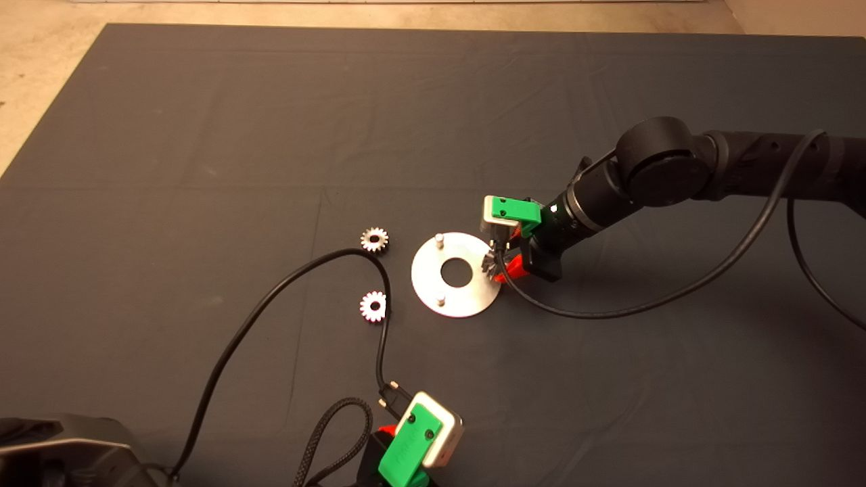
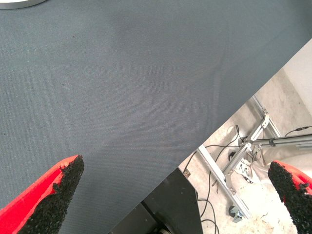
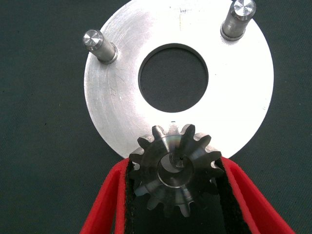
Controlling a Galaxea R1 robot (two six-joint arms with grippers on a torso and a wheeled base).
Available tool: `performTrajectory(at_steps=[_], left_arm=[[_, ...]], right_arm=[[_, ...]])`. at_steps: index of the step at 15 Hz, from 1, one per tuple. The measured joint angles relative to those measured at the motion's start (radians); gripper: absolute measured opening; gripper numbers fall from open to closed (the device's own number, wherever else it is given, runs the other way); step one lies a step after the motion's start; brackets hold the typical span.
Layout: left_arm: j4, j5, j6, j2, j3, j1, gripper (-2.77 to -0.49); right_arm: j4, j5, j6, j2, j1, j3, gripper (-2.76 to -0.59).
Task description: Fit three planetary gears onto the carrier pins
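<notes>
Right wrist view: a gear (image 3: 175, 173) is gripped between the closed right gripper (image 3: 174, 195) fingers above the carrier disc's edge; bore and pin should be centred before lowering.

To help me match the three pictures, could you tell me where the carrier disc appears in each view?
Head view: carrier disc at mat centre, right gripper at its edge.
Left wrist view: only a silver sliver, perhaps its rim.
Right wrist view: fills the middle.
Shared landmark: gripped gear.
</notes>
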Motion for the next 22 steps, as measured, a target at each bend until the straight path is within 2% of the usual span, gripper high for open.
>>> performTrajectory(at_steps=[4,13,20,22], left_arm=[[0.0,0.0,0.0,-0.001,0.0,0.0,-0.51],[0.0,0.0,-0.001,-0.001,0.0,0.0,-0.51],[0.0,0.0,0.0,-0.001,0.0,0.0,-0.51],[0.0,0.0,-0.001,-0.001,0.0,0.0,-0.51]], right_arm=[[0.0,-0.004,-0.003,0.0,0.0,0.0,-2.42],[0.001,0.001,-0.01,0.003,0.0,-0.004,-2.41],[0.004,0.011,-0.01,0.003,0.0,-0.01,-2.42],[0.004,0.019,-0.01,0.003,0.0,-0.015,-2.42]])
